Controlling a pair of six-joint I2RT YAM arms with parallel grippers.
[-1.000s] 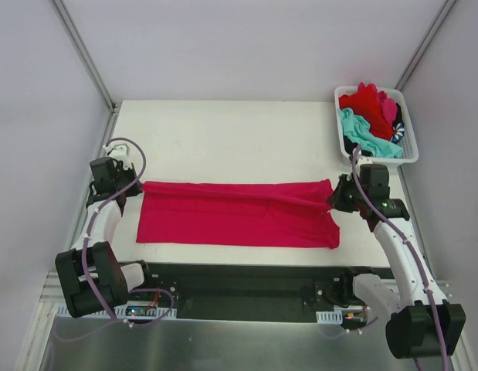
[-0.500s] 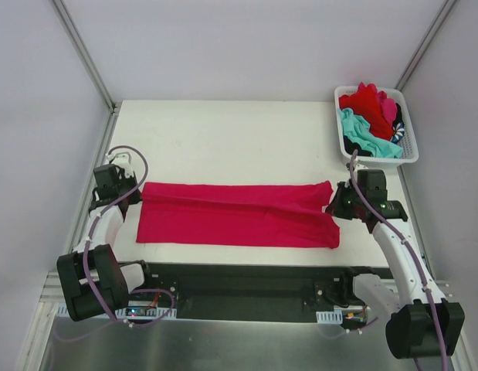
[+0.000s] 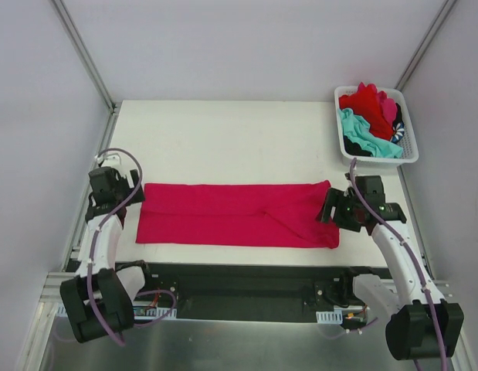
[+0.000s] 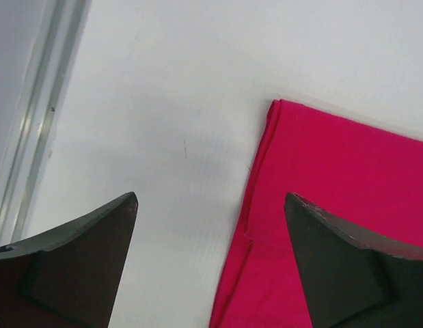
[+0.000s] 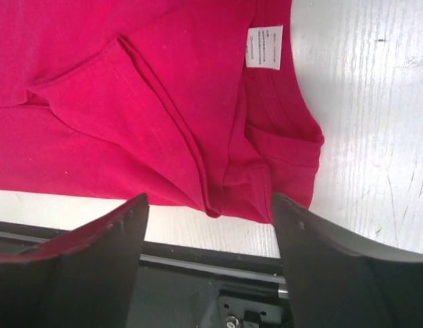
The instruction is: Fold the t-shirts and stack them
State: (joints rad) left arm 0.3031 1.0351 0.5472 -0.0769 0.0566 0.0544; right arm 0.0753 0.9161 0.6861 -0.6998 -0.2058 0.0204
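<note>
Near edge: a black base strip runs just in front of the magenta t-shirt, along its near hem.
Left end effector: fingers spread wide with nothing between them, over the shirt's left end, where folded cloth meets the bare top.
Right end effector: fingers spread and holding nothing, over the shirt's right end. Its fingers hide part of the near hem in the wrist view.
Magenta t-shirt: flat, folded into a long band running left to right. A sleeve lies across it with slanting creases, and a white label shows near its right end.
Surface: white, stretching beyond the shirt.
Basket: white and slotted, beyond the shirt's right end and apart from it.
Basket contents: a crumpled red t-shirt on top, a teal t-shirt on the near side and a dark striped t-shirt at the right.
</note>
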